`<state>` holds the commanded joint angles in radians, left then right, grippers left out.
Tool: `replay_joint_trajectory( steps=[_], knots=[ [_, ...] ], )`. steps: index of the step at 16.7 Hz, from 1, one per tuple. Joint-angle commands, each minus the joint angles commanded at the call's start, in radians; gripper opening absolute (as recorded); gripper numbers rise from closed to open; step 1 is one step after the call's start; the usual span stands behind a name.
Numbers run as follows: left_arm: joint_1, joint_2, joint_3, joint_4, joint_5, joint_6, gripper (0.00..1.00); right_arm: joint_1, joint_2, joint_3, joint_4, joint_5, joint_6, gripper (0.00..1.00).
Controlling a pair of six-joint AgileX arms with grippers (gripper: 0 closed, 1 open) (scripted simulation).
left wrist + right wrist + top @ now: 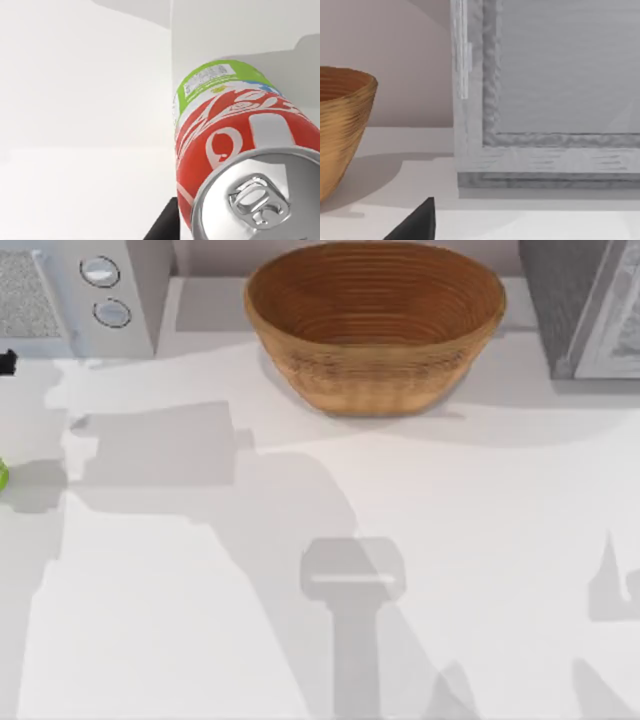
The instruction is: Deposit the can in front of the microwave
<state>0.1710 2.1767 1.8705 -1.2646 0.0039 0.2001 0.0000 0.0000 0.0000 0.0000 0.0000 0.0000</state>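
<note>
Can (235,150) close under left wrist, gripper state cannot tell; risk of tipping if released tilted near microwave (90,295).

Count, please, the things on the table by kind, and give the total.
Box appliances: 2, the microwave at the top view's left and the darker grey box at its right.
Baskets: 1, the brown basket between them.
Cans: 1, the can, seen close in the left wrist view.
Total: 4.
</note>
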Motion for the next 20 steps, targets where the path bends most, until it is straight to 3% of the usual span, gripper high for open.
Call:
replay_joint_trajectory(
  steps=[3, 4, 13, 20],
  knots=[
    [0.000, 0.000, 0.000, 0.000, 0.000, 0.000, 0.98, 0.000, 0.000, 0.000, 0.000, 0.000, 0.000, 1.00],
    [0.000, 0.000, 0.000, 0.000, 0.000, 0.000, 1.00, 0.000, 0.000, 0.000, 0.000, 0.000, 0.000, 1.00],
    [-0.001, 0.001, 0.004, -0.004, 0.000, 0.000, 1.00, 0.000, 0.000, 0.000, 0.000, 0.000, 0.000, 1.00],
    [-0.002, 0.003, 0.162, -0.160, 0.000, -0.001, 1.00, 0.000, 0.000, 0.000, 0.000, 0.000, 0.000, 1.00]
  ],
)
